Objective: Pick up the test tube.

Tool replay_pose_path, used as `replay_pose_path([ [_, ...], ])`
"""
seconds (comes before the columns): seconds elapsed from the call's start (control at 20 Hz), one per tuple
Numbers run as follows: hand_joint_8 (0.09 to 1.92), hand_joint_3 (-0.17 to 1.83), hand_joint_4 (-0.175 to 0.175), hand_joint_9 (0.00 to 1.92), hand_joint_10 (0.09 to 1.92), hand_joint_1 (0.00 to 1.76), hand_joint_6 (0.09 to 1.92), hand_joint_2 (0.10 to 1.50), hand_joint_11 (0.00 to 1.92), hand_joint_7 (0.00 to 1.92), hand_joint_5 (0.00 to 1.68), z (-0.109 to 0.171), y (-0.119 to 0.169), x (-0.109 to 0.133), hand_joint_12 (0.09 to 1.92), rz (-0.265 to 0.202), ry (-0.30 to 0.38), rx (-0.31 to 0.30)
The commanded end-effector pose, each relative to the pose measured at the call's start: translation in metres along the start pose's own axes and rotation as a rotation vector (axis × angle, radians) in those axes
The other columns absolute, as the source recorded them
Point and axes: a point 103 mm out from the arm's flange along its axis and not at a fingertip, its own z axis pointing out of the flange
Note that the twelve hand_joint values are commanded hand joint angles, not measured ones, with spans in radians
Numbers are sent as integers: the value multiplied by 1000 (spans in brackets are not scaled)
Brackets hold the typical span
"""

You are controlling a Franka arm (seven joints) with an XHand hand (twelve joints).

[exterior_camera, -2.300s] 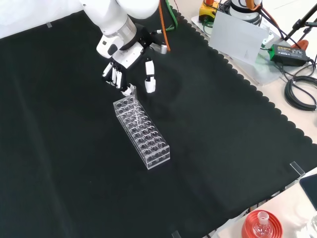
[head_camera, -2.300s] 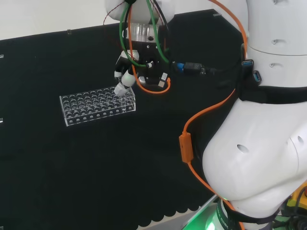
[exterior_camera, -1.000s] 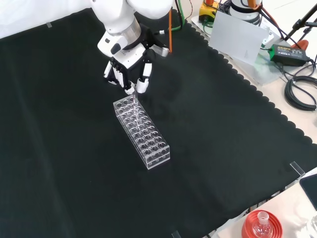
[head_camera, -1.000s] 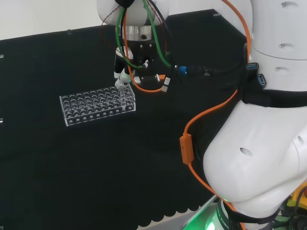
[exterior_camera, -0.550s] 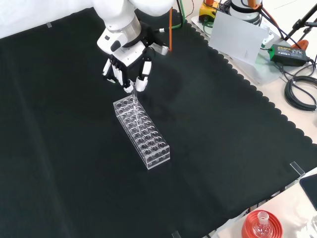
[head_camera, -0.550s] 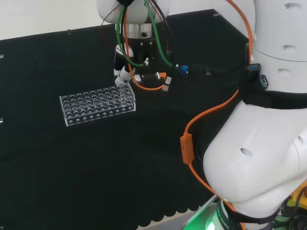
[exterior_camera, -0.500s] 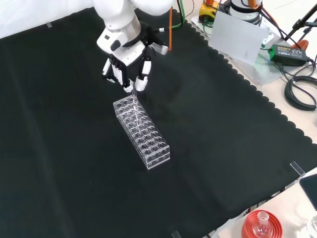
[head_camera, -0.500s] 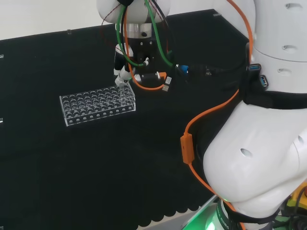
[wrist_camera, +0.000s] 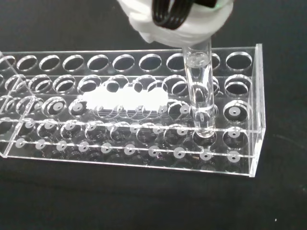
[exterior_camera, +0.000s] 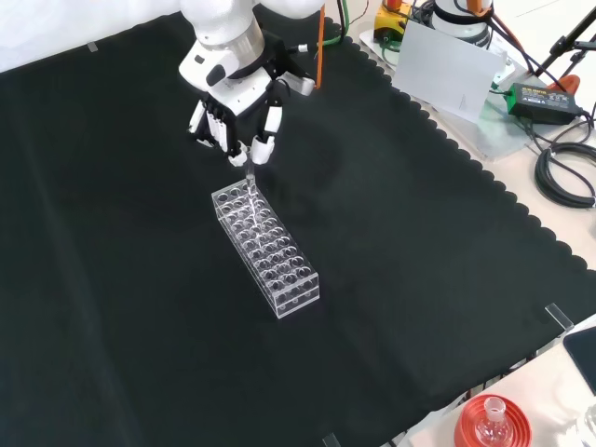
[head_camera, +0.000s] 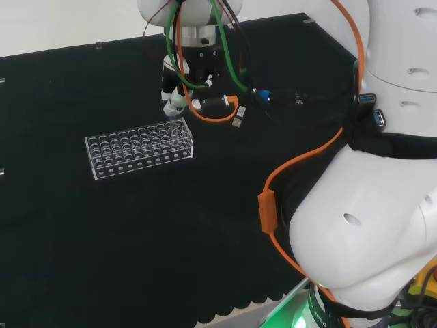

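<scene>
A clear test tube [wrist_camera: 200, 91] stands upright, pinched at its top by the curled fingers of my hand [wrist_camera: 177, 19]. Its rounded lower end still sits inside a hole near one end of the clear plastic rack [wrist_camera: 129, 120]. In the front view the hand [exterior_camera: 237, 112] hangs over the rack's far end [exterior_camera: 270, 251], and the tube [exterior_camera: 250, 182] shows as a thin glint below the fingertips. In the head view the hand [head_camera: 175, 96] is above the right end of the rack [head_camera: 136, 150]. The rack's other holes look empty.
In the front view a red ribbed stand with a small flask [exterior_camera: 492, 424] sits at the bottom right, off the cloth. A grey sheet [exterior_camera: 447, 65] and cables [exterior_camera: 563, 168] lie beyond the cloth's scalloped right edge. The arm's white links [head_camera: 369, 225] take up the right of the head view.
The fingers were spread around the tube's top, then curled onto it. Since then the hand has risen a little, drawing the tube up in the rack.
</scene>
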Motion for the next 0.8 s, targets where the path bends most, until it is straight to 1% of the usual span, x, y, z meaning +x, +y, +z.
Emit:
replay_pose_path([
  [0.05,555,45,-175,1219,399,1415,540,950,513,1405,1247,-14,-2,2,1368,-8,-19,-13],
  [0.3,527,40,-175,1239,359,1416,512,947,516,1420,1261,-28,-4,4,1364,-15,-38,-26],
  [0.8,520,38,-175,1245,349,1416,504,946,516,1425,1266,-60,-15,10,1363,-33,-61,-56],
])
